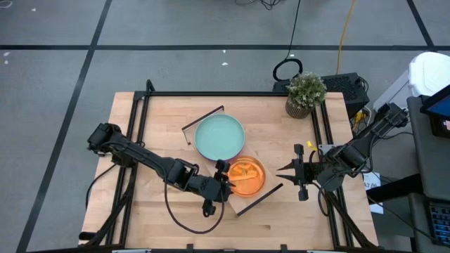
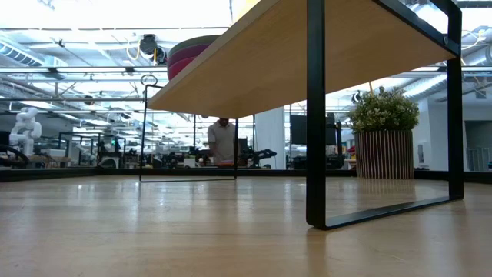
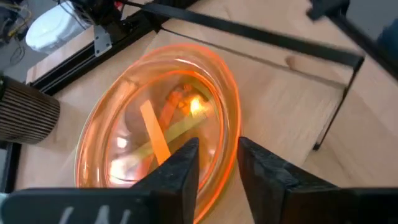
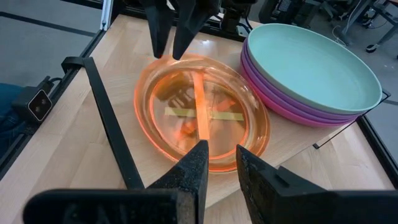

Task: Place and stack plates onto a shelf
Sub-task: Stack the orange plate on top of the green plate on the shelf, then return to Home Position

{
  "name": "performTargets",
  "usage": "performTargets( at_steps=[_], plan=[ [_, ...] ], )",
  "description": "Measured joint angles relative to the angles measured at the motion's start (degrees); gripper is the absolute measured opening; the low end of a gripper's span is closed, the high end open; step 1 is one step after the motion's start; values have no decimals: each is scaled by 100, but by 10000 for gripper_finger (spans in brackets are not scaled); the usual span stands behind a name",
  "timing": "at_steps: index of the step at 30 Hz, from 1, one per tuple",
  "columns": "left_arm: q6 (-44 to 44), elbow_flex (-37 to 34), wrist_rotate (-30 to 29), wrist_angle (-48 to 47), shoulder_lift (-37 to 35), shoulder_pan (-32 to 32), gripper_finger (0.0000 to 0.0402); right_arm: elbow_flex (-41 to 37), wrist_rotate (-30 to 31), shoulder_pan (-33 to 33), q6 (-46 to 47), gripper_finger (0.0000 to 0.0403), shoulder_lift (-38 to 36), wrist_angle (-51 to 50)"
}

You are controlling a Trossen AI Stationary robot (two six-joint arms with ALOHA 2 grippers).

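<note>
On the shelf (image 1: 211,116), we are opening left gripper at the light, slippery orange plate (image 1: 246,176) rim; right gripper (image 1: 287,169) nearly closed, empty.

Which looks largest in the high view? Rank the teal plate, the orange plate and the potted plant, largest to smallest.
1. Teal plate, the widest circle.
2. Orange plate, clearly smaller.
3. Potted plant, close to the orange plate in spread, so that order is unsure.
</note>
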Motion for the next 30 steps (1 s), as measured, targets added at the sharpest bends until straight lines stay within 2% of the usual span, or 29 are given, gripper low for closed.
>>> performTargets(
  at_steps=[3,8,15,20,25,30],
  plan=[
    [-502,1,-19,122,-33,-29,130,0,0,0,-3,68,2,0],
    [-843,9,-53,112,-282,-114,136,0,0,0,-43,68,13,-3],
    [-1348,7,-802,-42,-750,-208,136,-281,4,0,-437,68,11,475],
    [-1099,7,-810,9,-1017,-183,136,-637,188,-4,-1074,68,7,1253],
    [-962,7,-815,-454,-1228,-17,136,-837,327,-72,-1268,66,-158,1292],
    [-976,-73,-777,-709,-1424,106,136,-921,330,-221,-1353,34,-612,1349]
  ],
)
